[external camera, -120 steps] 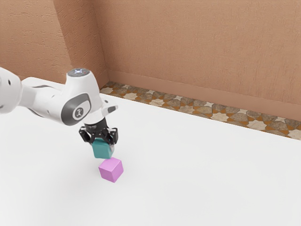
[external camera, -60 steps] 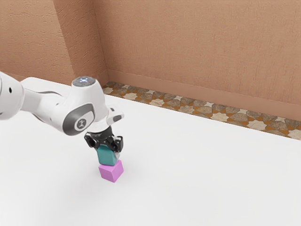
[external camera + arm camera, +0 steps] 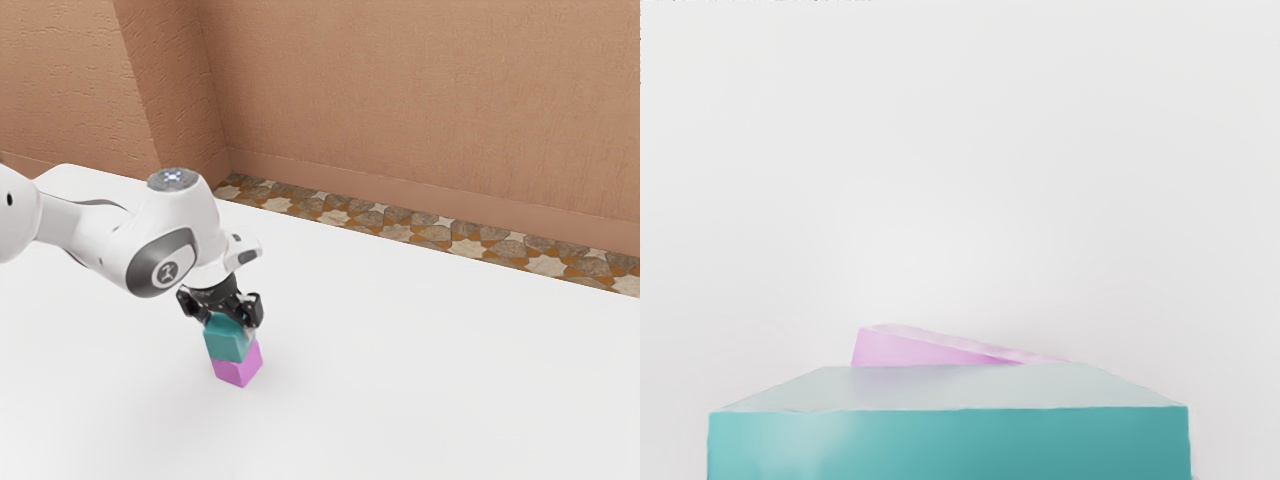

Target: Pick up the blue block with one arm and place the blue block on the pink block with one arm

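Blue block (image 3: pixel 226 342): gripped between closed gripper (image 3: pixel 222 320) fingers, resting on top of pink block (image 3: pixel 238 372) (contact looks made, hard to confirm). Pick done, stack nearly done. Left: release, retreat above pink block.

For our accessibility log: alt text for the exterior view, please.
The black gripper on a white arm grips the blue block, set on top of the pink block on a white table. Terracotta walls and a patterned floor lie behind.
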You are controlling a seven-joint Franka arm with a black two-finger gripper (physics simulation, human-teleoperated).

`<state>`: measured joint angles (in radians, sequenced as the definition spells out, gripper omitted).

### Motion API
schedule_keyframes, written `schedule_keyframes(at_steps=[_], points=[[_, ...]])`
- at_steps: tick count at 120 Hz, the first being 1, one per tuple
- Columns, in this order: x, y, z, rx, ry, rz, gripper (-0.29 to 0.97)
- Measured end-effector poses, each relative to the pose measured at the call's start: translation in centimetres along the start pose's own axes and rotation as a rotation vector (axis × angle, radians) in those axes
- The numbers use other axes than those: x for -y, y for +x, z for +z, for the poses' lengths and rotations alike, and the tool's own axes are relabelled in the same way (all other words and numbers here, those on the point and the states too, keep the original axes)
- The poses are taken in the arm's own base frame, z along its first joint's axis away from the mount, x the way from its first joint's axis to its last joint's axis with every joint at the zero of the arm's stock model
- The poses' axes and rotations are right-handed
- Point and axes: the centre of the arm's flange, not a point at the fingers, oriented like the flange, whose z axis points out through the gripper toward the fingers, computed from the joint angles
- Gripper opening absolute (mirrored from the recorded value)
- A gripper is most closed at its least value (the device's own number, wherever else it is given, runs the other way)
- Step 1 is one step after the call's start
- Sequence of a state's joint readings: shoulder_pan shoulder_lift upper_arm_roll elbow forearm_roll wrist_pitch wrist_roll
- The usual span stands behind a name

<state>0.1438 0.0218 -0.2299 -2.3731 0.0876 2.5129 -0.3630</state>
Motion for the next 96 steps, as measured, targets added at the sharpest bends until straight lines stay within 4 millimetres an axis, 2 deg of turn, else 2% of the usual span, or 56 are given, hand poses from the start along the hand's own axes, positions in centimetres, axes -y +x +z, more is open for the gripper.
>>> schedule_keyframes(at_steps=[12,35,40,47,50,57,60,65,73,96], points=[[0.1,0.1,-0.6,-0.014,-0.002,-0.004,0.57],[0.2,1.2,-8.2,-0.169,0.019,0.023,0.64],[0.0,3.2,-12.3,-0.225,0.016,0.016,0.64],[0.1,6.7,-20.7,-0.311,0.010,-0.012,0.65],[0.7,7.5,-23.6,-0.327,0.012,-0.031,0.65],[3.2,8.6,-27.4,-0.310,0.019,-0.090,0.66],[4.2,8.8,-28.4,-0.292,0.021,-0.108,0.66],[5.9,8.8,-28.7,-0.242,0.026,-0.133,0.67],[7.5,8.3,-27.4,-0.145,0.035,-0.143,0.67],[7.1,6.3,-24.5,0.030,0.041,-0.081,0.68]])
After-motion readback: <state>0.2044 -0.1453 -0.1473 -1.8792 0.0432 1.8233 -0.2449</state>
